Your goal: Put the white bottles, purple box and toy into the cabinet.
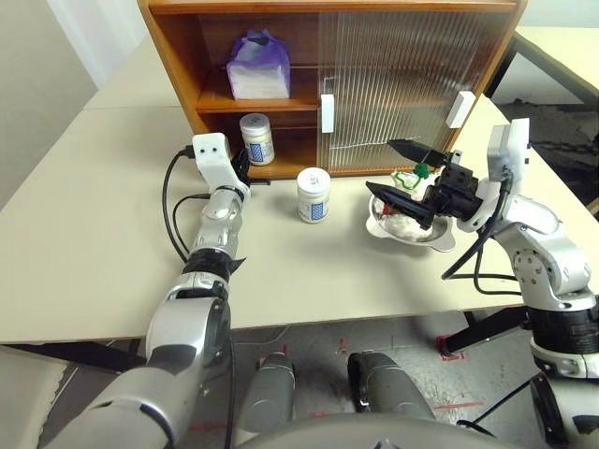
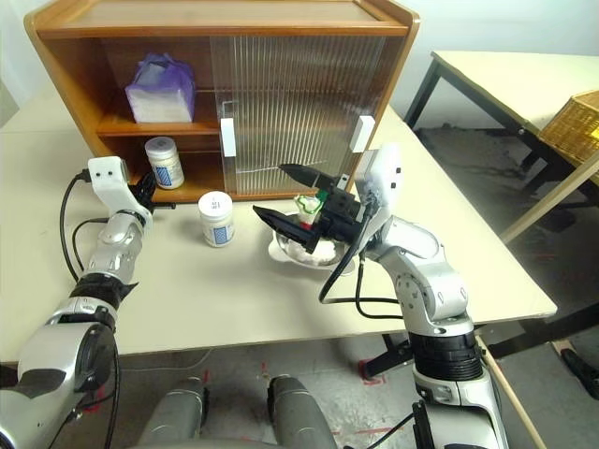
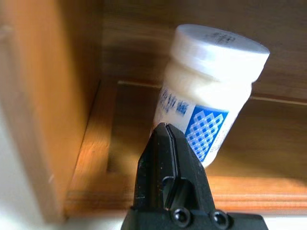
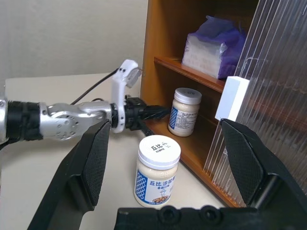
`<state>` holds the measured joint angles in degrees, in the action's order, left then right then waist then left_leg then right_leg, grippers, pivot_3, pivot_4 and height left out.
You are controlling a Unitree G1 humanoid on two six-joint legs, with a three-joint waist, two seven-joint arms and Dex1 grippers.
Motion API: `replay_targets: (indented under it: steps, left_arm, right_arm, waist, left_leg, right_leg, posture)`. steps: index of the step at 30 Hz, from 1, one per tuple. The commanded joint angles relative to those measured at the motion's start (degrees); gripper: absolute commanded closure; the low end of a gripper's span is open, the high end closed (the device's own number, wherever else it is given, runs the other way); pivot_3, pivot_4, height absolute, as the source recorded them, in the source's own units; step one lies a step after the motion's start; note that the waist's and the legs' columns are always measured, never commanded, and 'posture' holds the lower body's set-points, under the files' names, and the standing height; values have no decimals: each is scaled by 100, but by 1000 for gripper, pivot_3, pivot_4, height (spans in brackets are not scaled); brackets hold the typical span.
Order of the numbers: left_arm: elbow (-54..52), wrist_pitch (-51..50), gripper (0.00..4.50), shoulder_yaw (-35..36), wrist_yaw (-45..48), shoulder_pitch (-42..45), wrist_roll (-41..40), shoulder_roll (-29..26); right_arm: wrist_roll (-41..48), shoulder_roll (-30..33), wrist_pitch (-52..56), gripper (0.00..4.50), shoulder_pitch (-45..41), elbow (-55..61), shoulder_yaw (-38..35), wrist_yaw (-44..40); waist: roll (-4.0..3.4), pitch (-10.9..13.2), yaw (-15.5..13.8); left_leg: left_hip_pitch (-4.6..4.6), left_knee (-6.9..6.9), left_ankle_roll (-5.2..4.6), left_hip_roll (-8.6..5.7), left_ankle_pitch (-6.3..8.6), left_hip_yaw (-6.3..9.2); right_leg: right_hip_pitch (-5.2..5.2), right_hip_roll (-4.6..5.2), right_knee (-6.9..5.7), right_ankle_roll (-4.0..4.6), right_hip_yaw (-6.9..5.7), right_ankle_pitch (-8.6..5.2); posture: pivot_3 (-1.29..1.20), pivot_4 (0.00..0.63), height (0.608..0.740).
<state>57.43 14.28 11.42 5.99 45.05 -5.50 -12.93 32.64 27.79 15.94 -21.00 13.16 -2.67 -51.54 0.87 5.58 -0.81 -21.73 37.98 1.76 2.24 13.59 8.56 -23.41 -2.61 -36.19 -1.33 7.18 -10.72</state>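
One white bottle [image 1: 256, 138] stands on the lower shelf of the brown cabinet [image 1: 174, 56], in its open left half. My left gripper [image 1: 241, 168] is shut and empty, its tips right at that bottle's side [image 3: 206, 115]. The other white bottle [image 1: 314, 195] stands on the table in front of the cabinet. The purple box [image 1: 258, 67] lies on the upper shelf. The toy [image 1: 404, 224] lies in a steel bowl [image 1: 445, 241], partly hidden by my right gripper [image 1: 381, 166], which hangs open just above it.
Two ribbed sliding doors [image 1: 402, 84] with white handles [image 1: 328, 113] cover the cabinet's right half. A black cable [image 1: 169, 215] loops on the table beside my left arm. Another table [image 2: 505, 75] and a wicker basket [image 2: 576, 122] stand off to the right.
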Motion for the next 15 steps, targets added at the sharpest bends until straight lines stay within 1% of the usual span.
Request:
replay_targets:
  steps: [1, 8, 15]
  left_arm:
    - [543, 157, 4466, -6, -55, 253, 92, -81]
    - [1107, 272, 4466, 26, -105, 555, 152, -223]
    - [1429, 142, 4466, 145, -39, 705, 76, -177]
  right_arm:
    - [-62, 36, 11, 0, -22, 17, 24, 9]
    - [-60, 52, 16, 0, 22, 68, 4, 43]
    - [-54, 61, 21, 0, 47, 109, -2, 83]
  waist:
    - [0, 0, 1]
    - [0, 0, 8]
    - [0, 1, 17]
  left_leg:
    - [0, -1, 0, 0, 0, 0]
    - [-1, -6, 0, -1, 0, 0]
    - [-2, -8, 0, -1, 0, 0]
  right_leg:
    - [0, 0, 1, 0, 0, 0]
    - [-1, 0, 7, -1, 0, 0]
    - [-2, -1, 8, -2, -1, -1]
  posture:
    - [-5, 92, 740]
    - [-18, 92, 740]
    - [-26, 92, 740]
